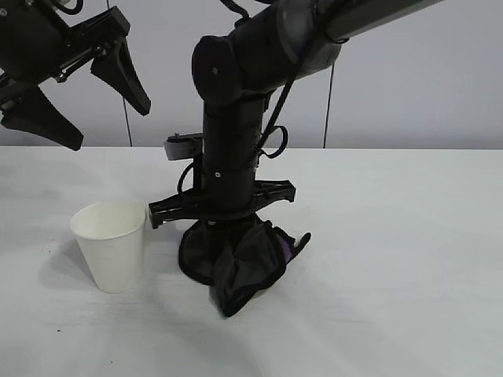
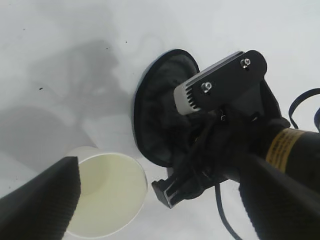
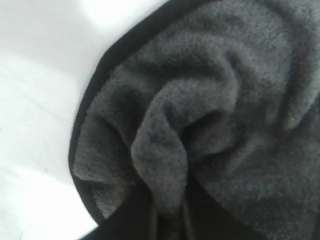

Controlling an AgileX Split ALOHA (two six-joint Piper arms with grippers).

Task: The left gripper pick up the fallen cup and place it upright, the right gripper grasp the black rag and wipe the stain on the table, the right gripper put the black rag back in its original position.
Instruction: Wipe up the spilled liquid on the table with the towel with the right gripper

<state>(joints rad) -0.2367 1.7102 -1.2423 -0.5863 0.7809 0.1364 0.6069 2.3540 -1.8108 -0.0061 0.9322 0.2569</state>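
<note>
The stain cannot be seen; it may be hidden under the black rag (image 1: 236, 267). The fingertips of the right gripper (image 1: 224, 228) are buried in the rag's folds, and the rag is pinched and pressed down on the table (image 1: 393, 259). One white cup (image 1: 110, 245) is stood upright just beside the rag, nearer the table's left edge. The left gripper (image 1: 78, 94) is held high above the cup, spread wide and empty. Much bare table is left toward the right edge.
</note>
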